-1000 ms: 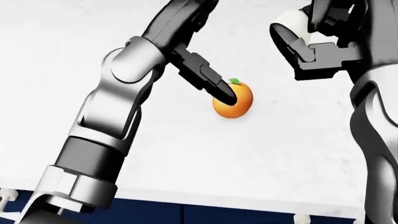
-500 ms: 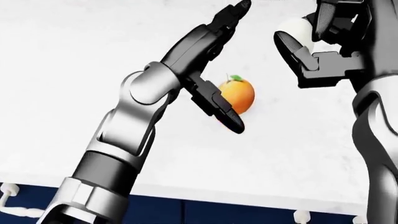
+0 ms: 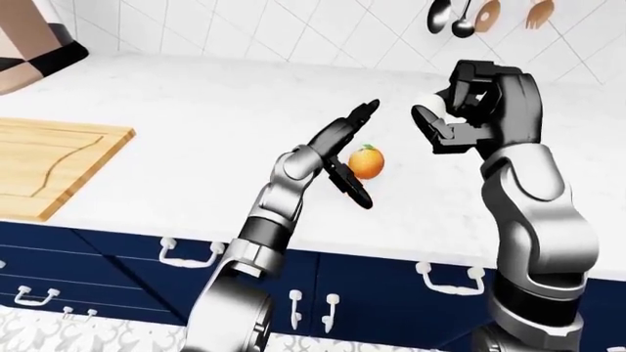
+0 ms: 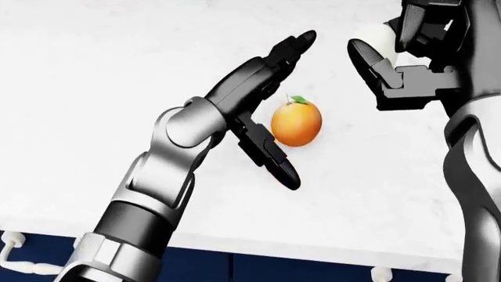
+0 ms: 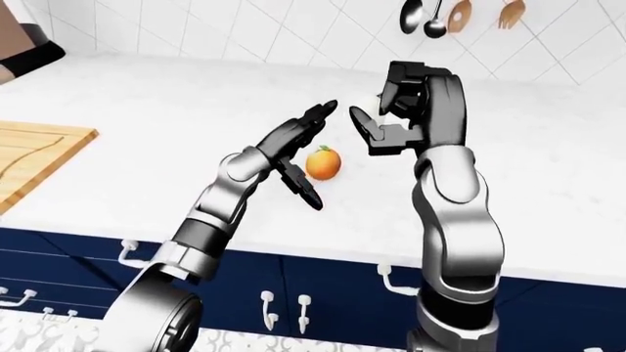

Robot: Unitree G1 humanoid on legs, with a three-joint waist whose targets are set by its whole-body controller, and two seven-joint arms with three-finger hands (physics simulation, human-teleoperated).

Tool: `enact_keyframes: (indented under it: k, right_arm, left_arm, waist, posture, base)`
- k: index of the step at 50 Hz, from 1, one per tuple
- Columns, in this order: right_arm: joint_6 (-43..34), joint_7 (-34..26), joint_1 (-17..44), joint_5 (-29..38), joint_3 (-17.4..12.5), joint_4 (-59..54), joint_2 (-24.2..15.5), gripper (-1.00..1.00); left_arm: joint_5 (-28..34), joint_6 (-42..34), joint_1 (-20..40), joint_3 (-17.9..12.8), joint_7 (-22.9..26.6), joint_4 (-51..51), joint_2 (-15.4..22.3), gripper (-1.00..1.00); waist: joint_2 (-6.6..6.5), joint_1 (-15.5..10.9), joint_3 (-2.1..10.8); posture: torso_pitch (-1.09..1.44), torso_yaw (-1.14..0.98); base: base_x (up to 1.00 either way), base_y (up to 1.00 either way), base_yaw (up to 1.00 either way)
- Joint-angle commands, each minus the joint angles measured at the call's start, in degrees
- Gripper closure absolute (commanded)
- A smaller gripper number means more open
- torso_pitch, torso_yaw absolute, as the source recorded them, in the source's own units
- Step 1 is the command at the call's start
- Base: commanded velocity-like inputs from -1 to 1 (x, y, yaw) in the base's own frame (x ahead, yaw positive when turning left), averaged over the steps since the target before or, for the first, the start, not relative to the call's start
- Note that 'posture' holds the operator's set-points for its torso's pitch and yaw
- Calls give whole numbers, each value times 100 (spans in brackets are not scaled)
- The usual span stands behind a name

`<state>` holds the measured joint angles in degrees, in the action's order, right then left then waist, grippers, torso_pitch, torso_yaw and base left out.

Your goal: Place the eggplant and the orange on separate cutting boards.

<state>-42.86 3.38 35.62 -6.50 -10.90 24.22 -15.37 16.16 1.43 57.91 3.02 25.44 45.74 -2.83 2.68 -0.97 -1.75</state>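
Observation:
The orange [image 4: 298, 124], with a small green leaf, lies on the white counter [image 4: 94, 88]. My left hand [image 4: 275, 111] is open, its fingers [image 4: 291, 48] stretched above the orange and its thumb [image 4: 280, 167] below it. The hand stands just left of the fruit and does not close on it. My right hand [image 4: 395, 61] hangs above the counter, up and to the right of the orange, with fingers half curled and something white held in them. A white rounded shape [image 4: 377, 36] shows by its fingers; I cannot tell what it is.
A wooden cutting board [image 3: 49, 165] lies at the counter's left end. Utensils [image 3: 460, 15] hang on the tiled wall at top right. A dark object [image 3: 44, 51] stands at top left. Blue drawers with white handles [image 3: 191, 253] run under the counter edge.
My left hand has swung from lying over the orange to standing open at its left side, fingers now pointing up. The orange is fully uncovered. My right hand has barely moved.

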Motion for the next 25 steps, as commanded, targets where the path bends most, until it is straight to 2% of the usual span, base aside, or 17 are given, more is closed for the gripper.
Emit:
enact_keyframes:
  k: [1,17,24,25]
  right_arm:
    - [165,42,191,-7,-62,187,-72,100]
    - [203,117,22,-119,-114,278,-71,100]
    - [65,150,117,-188,-145,369,-115,100]
    - [94,138,90,-184,-142,364,-131,100]
  left_arm:
    - [-34,177,226,-34,-45,-228,6,-100]
    - [54,190,212,-35,-24,-88,8,-100]
    - [120,161,173,-15,0,-67,10,-73]
    - [131,155,167,-12,9,-78,9,-58]
  waist:
    - [28,-3,174]
    - [33,-4,177]
    - [36,-2,177]
    - [35,1,176]
  posture:
    - [0,0]
    - [0,0]
    - [0,0]
    - [0,0]
  base:
    - [0,0,0]
    - [0,0,0]
    - [0,0,0]
    - [0,0,0]
